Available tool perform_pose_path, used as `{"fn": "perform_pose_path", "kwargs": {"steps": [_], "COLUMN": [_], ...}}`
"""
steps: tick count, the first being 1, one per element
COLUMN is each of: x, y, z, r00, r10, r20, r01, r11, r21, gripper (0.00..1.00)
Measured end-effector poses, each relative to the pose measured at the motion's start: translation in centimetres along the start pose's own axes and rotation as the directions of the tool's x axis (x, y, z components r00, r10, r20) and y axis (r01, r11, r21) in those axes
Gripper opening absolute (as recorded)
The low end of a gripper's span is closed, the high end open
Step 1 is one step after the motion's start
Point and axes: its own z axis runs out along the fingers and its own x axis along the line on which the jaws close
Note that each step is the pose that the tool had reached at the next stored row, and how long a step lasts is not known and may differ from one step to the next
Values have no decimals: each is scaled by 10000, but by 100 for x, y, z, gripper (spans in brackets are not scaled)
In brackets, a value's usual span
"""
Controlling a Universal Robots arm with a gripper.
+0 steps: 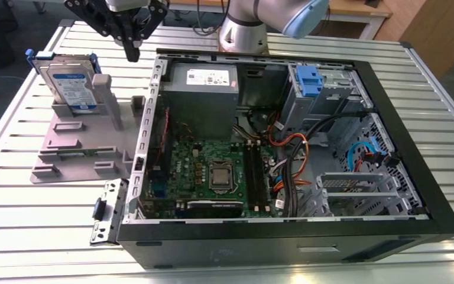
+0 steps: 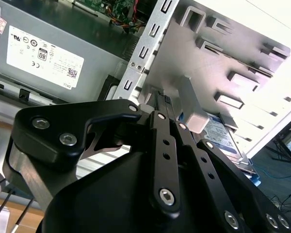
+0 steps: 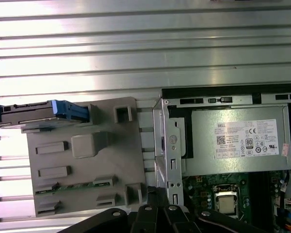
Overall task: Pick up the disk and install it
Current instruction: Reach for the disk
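Note:
The disk [image 1: 70, 83] is a silver drive with a white-and-blue label in a blue frame. It stands upright on edge in the grey plastic stand [image 1: 85, 145], at the exterior view's left of the open computer case [image 1: 385, 118]. In the first wrist view the disk [image 3: 36, 113] is seen edge-on at the far end of the stand [image 3: 87, 170]. The second wrist view shows part of the disk [image 2: 222, 136] past a post. My gripper [image 1: 133, 54] hangs above the gap between stand and case, fingers together and holding nothing. It is apart from the disk, higher and toward the case.
The case lies open with its motherboard [image 1: 211, 168], grey power supply [image 1: 203, 80] and cables [image 1: 290, 148] exposed. A blue bracket [image 1: 310, 80] sits in the drive cage at the back. A metal side bracket [image 1: 104, 210] lies by the case's near corner. The table [image 1: 22, 248] is slatted metal.

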Motion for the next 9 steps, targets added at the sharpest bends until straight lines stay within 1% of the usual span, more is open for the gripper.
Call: {"fn": "perform_pose_path", "kwargs": {"steps": [9], "x": [28], "y": [-2], "z": [-1], "r00": [10000], "r10": [0], "r20": [0], "r01": [0], "r11": [10000], "r21": [0], "gripper": [10]}}
